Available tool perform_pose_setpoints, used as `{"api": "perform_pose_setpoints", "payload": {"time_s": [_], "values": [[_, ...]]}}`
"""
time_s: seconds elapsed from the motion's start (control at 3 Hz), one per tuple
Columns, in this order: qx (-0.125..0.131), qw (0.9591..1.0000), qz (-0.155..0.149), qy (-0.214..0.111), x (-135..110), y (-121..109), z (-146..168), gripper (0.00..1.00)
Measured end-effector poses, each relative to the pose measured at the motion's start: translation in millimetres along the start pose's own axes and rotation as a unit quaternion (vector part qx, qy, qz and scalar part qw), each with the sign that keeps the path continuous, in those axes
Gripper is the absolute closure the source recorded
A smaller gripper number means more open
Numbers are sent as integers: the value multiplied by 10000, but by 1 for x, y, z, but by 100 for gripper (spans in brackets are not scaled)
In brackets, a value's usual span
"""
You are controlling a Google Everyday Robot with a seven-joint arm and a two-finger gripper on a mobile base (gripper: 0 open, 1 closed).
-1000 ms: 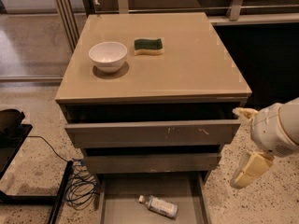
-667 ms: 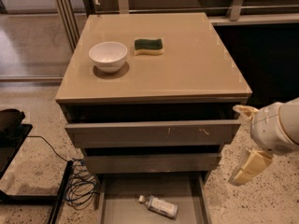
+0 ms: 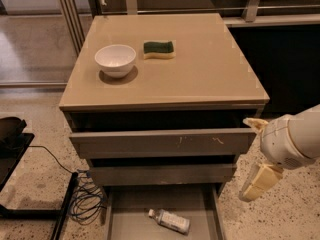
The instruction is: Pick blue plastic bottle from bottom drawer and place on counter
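Observation:
The blue plastic bottle [image 3: 170,220] lies on its side in the open bottom drawer [image 3: 125,209], its white cap pointing left. The counter [image 3: 200,69] is the beige top of the cabinet. My gripper [image 3: 247,159] is at the cabinet's right front corner, level with the upper two drawers, above and to the right of the bottle. Its two cream fingers [image 3: 260,181] stand wide apart, one above the other, with nothing between them.
A white bowl [image 3: 115,60] and a green-and-yellow sponge [image 3: 159,49] sit on the counter's back left. The two upper drawers [image 3: 160,143] stand slightly open. Cables [image 3: 85,199] and a black base [image 3: 12,144] lie on the floor to the left.
My gripper has drifted slightly to the left, toward the cabinet. The bottle and the drawers have not moved.

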State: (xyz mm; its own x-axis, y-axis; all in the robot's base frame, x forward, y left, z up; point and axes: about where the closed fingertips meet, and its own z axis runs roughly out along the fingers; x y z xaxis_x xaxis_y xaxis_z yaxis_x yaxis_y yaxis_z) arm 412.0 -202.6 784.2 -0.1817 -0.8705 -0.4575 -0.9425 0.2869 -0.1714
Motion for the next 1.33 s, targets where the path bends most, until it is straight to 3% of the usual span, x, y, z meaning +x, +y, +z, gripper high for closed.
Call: {"api": "perform_pose_setpoints", "payload": {"time_s": [0.33,1.0,1.33], "values": [[-161,9998,40,113,3,5,57,0],[41,9989,374,-270,48,2,161,0],[50,9968,578,-549,69,14,210,0]]}}
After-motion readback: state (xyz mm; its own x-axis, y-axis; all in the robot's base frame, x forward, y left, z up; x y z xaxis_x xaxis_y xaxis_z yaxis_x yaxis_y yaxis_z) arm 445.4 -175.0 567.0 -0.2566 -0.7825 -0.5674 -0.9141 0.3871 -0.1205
